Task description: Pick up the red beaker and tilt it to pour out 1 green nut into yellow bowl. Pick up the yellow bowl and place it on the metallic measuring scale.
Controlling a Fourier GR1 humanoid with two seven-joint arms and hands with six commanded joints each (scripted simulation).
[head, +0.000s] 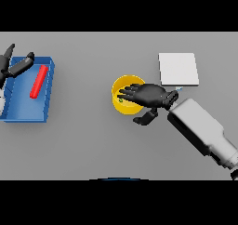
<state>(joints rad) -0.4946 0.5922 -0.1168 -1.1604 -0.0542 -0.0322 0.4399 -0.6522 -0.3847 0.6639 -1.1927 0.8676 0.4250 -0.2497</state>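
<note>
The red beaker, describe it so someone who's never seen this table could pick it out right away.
Start at the blue tray on the far left of the grey table, beside the left hand. Inside it lies the red beaker, a slim red cylinder on its side, slanted. It is the only red thing; the yellow bowl under the right hand and the pale square scale sit far to the right.

even, flat light on the grey table (93,140), soft faint shadows, no glare, slightly soft focus.
</note>
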